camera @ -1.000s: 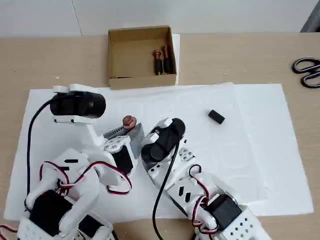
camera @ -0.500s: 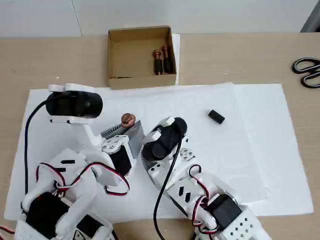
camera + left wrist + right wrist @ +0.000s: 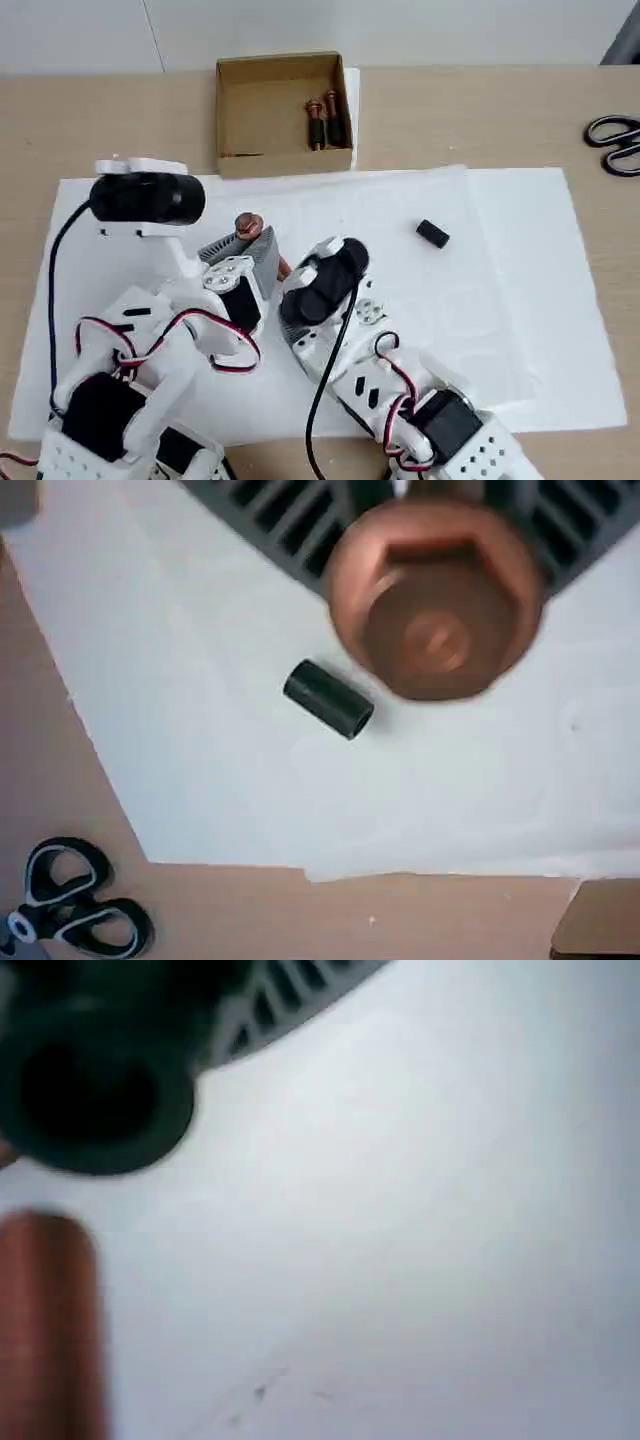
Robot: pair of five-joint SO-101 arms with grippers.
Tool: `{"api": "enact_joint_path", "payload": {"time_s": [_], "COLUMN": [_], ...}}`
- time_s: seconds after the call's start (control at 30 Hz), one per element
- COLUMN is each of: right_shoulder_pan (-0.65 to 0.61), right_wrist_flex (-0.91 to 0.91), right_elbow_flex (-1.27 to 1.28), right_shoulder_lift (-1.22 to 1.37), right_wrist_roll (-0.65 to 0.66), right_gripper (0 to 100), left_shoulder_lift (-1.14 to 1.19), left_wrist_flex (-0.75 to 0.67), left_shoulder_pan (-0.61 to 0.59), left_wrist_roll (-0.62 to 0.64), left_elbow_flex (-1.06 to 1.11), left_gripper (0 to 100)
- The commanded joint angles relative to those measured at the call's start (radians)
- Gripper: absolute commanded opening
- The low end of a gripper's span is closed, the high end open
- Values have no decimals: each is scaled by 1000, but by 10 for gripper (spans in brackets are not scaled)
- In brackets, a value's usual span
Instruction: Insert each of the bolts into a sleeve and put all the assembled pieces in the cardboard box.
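The left gripper (image 3: 250, 246) is closed on a copper bolt (image 3: 249, 224). In the left wrist view the hexagonal head of the bolt (image 3: 432, 600) is turned toward the camera. The dark ribbed fingers (image 3: 270, 520) are seen on both sides of it.

The right gripper (image 3: 292, 280) is placed just beside the left gripper. A black sleeve is clamped in it. In the right wrist view this held sleeve (image 3: 95, 1090) is seen with its open bore toward the camera, and a ribbed finger is behind it. The copper shank of the bolt (image 3: 45, 1320) is seen near the held sleeve, with a gap between them; the bolt is not inserted in it.

A loose sleeve (image 3: 432, 233) is lying on its side on the white paper (image 3: 520, 300). It is well apart from both grippers, out beyond the right gripper on its outer side. It is also seen past the bolt head in the left wrist view (image 3: 328, 698).

The cardboard box (image 3: 240, 110) is standing on the table (image 3: 450, 110), ahead of the left gripper and apart from it. Two assembled pieces (image 3: 325, 120) are lying side by side in it, near its right wall.

A pair of scissors (image 3: 615, 145) is lying on the table, far from the right gripper.
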Motion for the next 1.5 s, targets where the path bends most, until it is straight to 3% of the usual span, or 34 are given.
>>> {"api": "enact_joint_path", "payload": {"time_s": [0.0,0.33,0.5,1.47], "right_shoulder_pan": [-18,18,38,35], "right_wrist_flex": [-7,-10,-10,19], "right_elbow_flex": [-54,-52,-55,-132], "right_shoulder_lift": [-4,2,2,2], "right_wrist_roll": [-8,-5,-3,-3], "right_gripper": [4,4,4,4], "left_shoulder_lift": [2,0,-2,0], "left_wrist_flex": [-34,-26,2,-2], "left_shoulder_pan": [-3,2,68,75], "left_wrist_roll": [-3,-3,25,2], "left_elbow_flex": [-5,-7,-7,33], "left_gripper": [6,6,6,6]}}
